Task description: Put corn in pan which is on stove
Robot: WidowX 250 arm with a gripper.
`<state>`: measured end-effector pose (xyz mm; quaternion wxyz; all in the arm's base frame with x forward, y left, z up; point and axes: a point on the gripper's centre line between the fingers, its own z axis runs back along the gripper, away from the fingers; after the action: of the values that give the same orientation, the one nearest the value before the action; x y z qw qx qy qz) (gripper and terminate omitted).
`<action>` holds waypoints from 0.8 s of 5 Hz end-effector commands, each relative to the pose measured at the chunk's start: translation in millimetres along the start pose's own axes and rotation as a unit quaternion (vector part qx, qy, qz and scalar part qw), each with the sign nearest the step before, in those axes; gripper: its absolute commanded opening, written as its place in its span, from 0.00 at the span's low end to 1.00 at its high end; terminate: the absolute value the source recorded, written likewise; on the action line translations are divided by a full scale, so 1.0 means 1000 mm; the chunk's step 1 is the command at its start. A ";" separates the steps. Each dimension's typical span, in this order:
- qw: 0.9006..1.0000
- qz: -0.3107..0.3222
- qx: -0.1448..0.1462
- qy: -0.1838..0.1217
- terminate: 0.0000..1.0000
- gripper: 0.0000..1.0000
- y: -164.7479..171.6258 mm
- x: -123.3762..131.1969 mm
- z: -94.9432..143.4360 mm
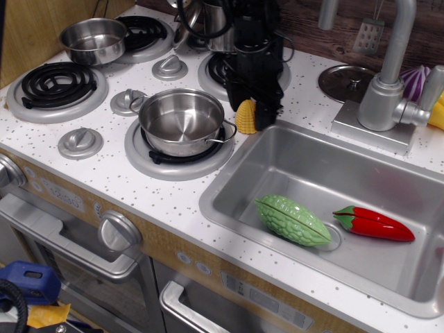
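Half the corn (245,116) shows, seemingly inside the gripper (254,113).

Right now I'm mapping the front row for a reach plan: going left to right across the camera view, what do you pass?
Front pan → corn → green gourd → red pepper.

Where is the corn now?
The corn sits on the stove top, between the near pan and the sink, under the pincer.
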<state>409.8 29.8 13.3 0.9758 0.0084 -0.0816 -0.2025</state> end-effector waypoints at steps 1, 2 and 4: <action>1.000 0.000 0.010 -0.024 0.00 0.00 0.005 0.009 0.017; 1.000 -0.009 0.020 -0.011 0.00 0.00 0.009 0.013 0.032; 0.995 -0.039 0.075 0.044 0.00 0.00 0.016 0.032 0.104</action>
<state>417.9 36.7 86.1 0.9690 0.0845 0.0080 -0.2320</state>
